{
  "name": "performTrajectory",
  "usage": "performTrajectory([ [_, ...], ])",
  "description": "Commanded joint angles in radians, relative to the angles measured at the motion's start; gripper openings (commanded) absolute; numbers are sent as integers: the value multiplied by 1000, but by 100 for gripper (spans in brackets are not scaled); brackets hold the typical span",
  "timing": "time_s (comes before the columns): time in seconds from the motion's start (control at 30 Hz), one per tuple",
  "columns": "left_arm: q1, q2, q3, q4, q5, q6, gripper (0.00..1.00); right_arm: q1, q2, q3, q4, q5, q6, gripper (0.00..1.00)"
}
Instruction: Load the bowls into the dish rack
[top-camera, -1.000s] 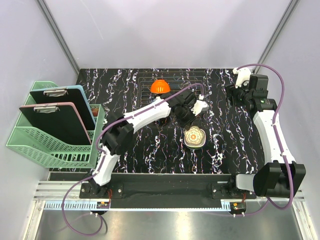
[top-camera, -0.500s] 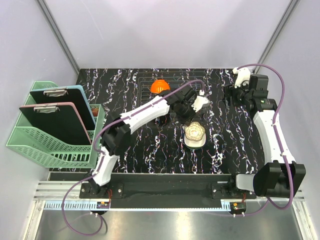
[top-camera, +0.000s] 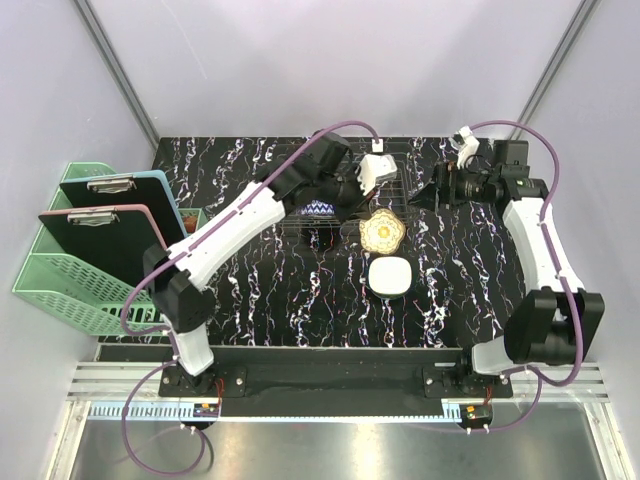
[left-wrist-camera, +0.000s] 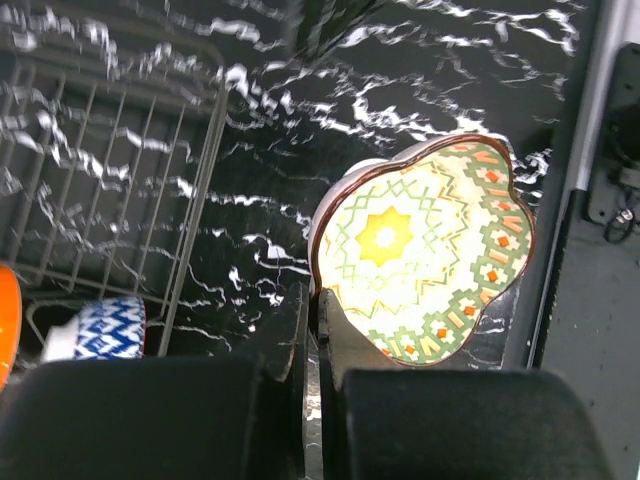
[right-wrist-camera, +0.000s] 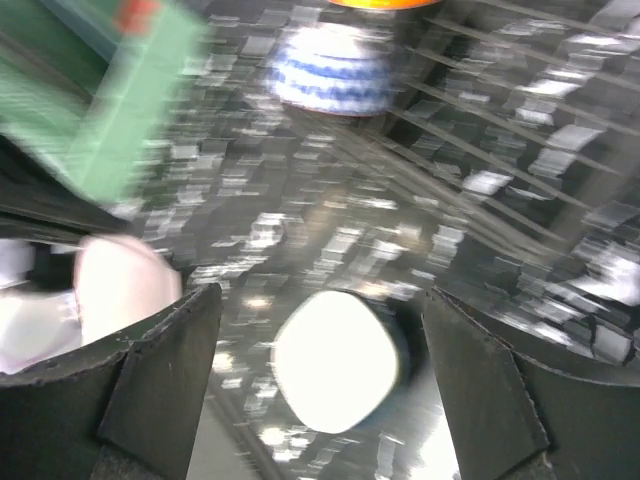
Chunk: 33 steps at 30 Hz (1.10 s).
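My left gripper (top-camera: 362, 215) (left-wrist-camera: 312, 330) is shut on the rim of the cream bowl with the yellow floral inside (top-camera: 383, 231) (left-wrist-camera: 425, 262). It holds the bowl tilted in the air by the near right corner of the dish rack (top-camera: 395, 178) (left-wrist-camera: 120, 160). A blue-and-white bowl (top-camera: 318, 208) (left-wrist-camera: 100, 328) sits in the rack, with an orange bowl (left-wrist-camera: 4, 320) beside it. A white bowl (top-camera: 392, 275) (right-wrist-camera: 335, 360) rests on the table. My right gripper (top-camera: 425, 197) (right-wrist-camera: 325, 370) hangs open right of the rack, its jaws framing the white bowl from a distance.
A mint-green slatted basket (top-camera: 100, 290) with two clipboards stands off the table's left edge. The black marbled tabletop (top-camera: 300, 300) lies between the rack and the arm bases. The right wrist view is motion-blurred.
My left gripper has lifted the floral bowl off the white bowl and carried it back toward the rack. The right arm has swung left and its jaws have opened wider.
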Motion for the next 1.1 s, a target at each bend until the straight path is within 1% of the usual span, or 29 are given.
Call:
performTrajectory([
  [0.0, -5, -63, -55, 79, 107, 92, 0, -13, 50, 70, -11, -370, 117, 90],
  [0.03, -2, -68, -64, 86, 112, 98, 0, -16, 55, 70, -8, -420, 127, 90],
  [0.13, -2, -79, -104, 116, 102, 129, 0, -31, 68, 65, -4, -503, 138, 91],
  [0.23, 10, -82, -130, 149, 87, 144, 0, -39, 87, 56, -5, -574, 184, 92],
  [0.5, 38, -83, -139, 238, 64, 144, 0, -39, 82, -8, -5, -578, 184, 91],
  [0.83, 39, -67, -102, 255, 72, 100, 0, -33, 99, -48, -1, -614, 189, 91],
  [1.07, 36, -51, -75, 260, 81, 80, 0, 12, 102, -80, 10, -603, 180, 90],
])
